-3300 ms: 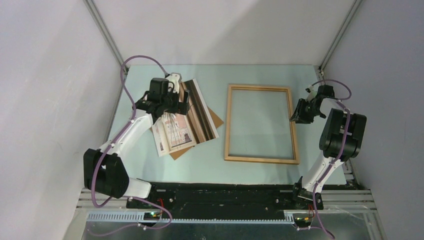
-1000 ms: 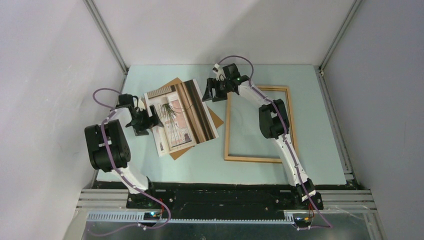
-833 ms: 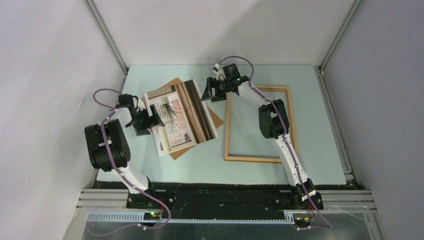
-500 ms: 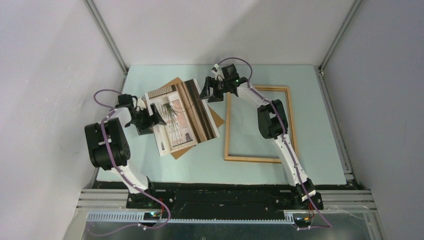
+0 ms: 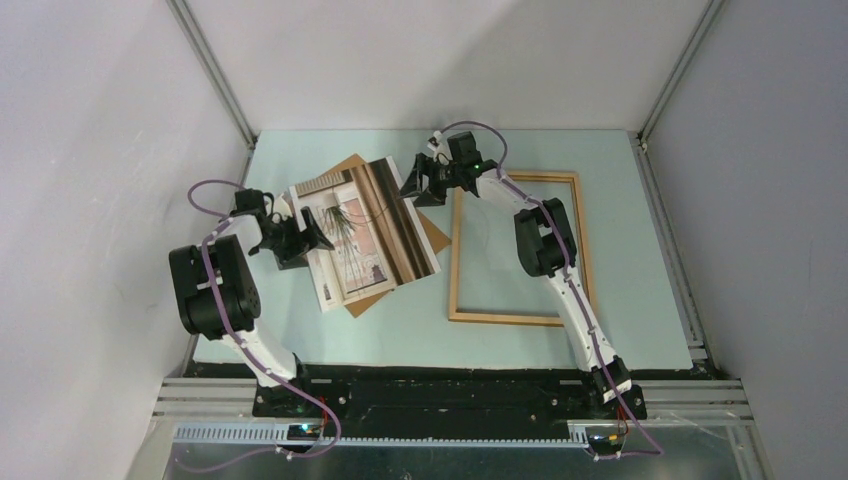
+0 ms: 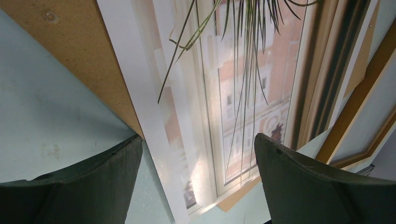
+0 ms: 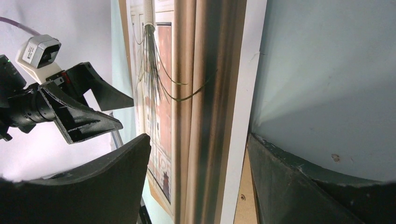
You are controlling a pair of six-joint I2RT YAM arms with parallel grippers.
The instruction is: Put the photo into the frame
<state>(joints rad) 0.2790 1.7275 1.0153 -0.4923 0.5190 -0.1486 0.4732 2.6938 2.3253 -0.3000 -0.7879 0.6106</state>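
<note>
The photo point(image 5: 365, 235), a print of a grass plant by a window with striped curtains, lies tilted on a brown backing board point(image 5: 432, 236) left of centre. To its right the light-wood frame point(image 5: 455, 250) lies flat with nothing inside it. My left gripper point(image 5: 312, 233) is low at the photo's left edge, open; in its wrist view the photo point(image 6: 233, 93) and the board's edge point(image 6: 60, 42) lie between the fingers point(image 6: 93, 186). My right gripper point(image 5: 409, 187) is at the photo's far right corner, open, and its fingers point(image 7: 317, 186) straddle the photo's white border point(image 7: 247, 84).
The backing board point(image 7: 240, 196) sticks out under the photo at its far, right and near corners. Grey walls enclose the teal table point(image 5: 640, 250) on three sides. The left gripper point(image 7: 79, 112) shows across the photo in the right wrist view.
Since the oldest frame the left arm drew back to the photo's left edge and the right arm swung over from the frame's right side. In the last second both grippers edged inward; the photo shifted slightly.
</note>
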